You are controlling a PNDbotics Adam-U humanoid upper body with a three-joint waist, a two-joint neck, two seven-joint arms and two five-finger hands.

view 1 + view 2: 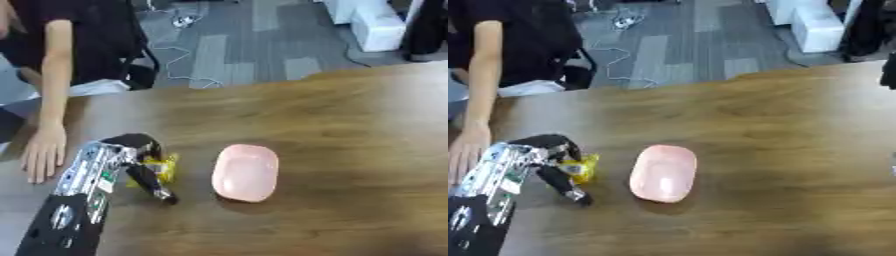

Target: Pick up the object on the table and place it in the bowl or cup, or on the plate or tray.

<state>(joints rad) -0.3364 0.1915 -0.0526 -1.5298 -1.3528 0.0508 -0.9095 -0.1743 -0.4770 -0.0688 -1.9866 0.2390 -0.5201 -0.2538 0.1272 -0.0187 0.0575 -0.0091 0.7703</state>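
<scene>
L hand (131,155) curled on yellow object (162,167), beside pink tray (246,172).

A small yellow object (161,167) sits low on the left side of the wooden counter (350,125), crinkled and glossy, partly hidden so its exact shape can't be made out. The left hand (131,155) is right over it, dark fingers (150,184) curled around it, one finger pointing down toward the counter's near edge. Just to its right, close but apart, lies a pale pink rounded-square tray (246,172), shallow, smooth-rimmed, set at a slight tilt. The tray holds nothing and rests flat on the wood.
</scene>
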